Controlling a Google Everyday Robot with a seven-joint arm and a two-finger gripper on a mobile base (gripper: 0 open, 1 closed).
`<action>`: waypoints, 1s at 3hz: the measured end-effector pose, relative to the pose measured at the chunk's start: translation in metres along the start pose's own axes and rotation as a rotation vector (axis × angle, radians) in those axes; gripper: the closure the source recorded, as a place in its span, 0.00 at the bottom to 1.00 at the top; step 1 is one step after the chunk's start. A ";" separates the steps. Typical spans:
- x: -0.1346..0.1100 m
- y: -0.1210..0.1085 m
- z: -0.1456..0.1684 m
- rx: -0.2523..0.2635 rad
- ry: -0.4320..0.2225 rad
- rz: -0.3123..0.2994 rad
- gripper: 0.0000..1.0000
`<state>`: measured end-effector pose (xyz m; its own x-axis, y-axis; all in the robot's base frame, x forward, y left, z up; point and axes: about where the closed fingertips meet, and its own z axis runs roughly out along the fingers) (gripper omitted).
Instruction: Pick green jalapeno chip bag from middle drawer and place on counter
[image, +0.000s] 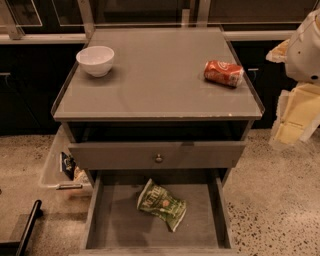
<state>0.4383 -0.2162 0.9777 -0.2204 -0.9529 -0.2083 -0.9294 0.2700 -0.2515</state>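
Observation:
The green jalapeno chip bag (161, 204) lies crumpled on the floor of the open middle drawer (102, 225), slightly right of its centre, with white lettering facing up. The counter (160, 85) is the flat grey top of the cabinet, above the drawers. My gripper (293, 119) hangs at the right edge of the view, beside the cabinet's right side well above counter height. It is well above and to the right of the bag and touches nothing. The white arm housing (306, 45) sits above it.
A white bowl (95, 60) stands at the counter's back left. An orange-red soda can (223, 73) lies on its side at the right. A grey drawer front with a round knob (159, 158) juts out above the middle drawer. A clear bin (56, 167) sits left of the cabinet, and a black bar (27, 227) lies on the floor.

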 end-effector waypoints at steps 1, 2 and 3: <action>0.000 0.000 0.000 0.000 0.000 0.000 0.00; 0.007 0.013 0.025 -0.038 -0.063 0.015 0.00; 0.011 0.037 0.073 -0.080 -0.144 0.024 0.00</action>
<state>0.4230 -0.2067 0.8976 -0.2033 -0.9152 -0.3479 -0.9464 0.2747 -0.1697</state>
